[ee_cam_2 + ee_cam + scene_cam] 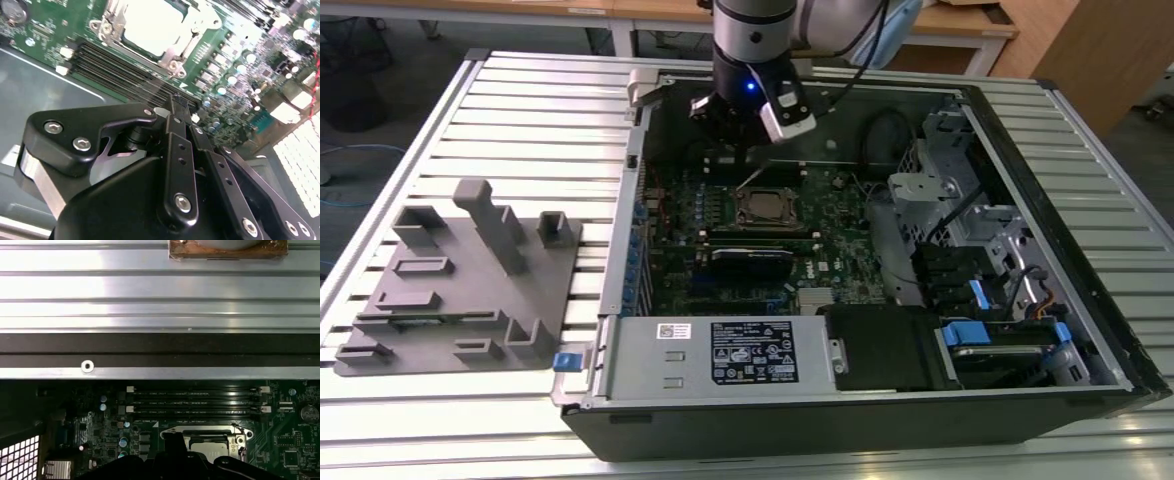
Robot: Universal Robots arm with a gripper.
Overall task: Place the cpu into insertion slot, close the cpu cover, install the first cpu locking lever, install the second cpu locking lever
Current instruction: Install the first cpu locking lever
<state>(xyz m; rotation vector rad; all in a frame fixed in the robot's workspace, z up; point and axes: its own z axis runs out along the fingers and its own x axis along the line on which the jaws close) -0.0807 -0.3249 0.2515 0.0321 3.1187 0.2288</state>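
Fingers [174, 107] pressed together, nothing visible between them, hanging just beside the insertion slot [767, 207], over the memory slots [195, 402] along its edge. And in the slot sits the cpu [150, 25], silvery top up, with the cpu cover [117, 37] lying flat around it. A thin bright rod [754, 177] slants up from the slot toward the fingers; whether they touch, I can't tell. Well apart from the slot, toward the exterior view's left, a grey fixture block [467, 270] rests on the slatted counter [520, 110].
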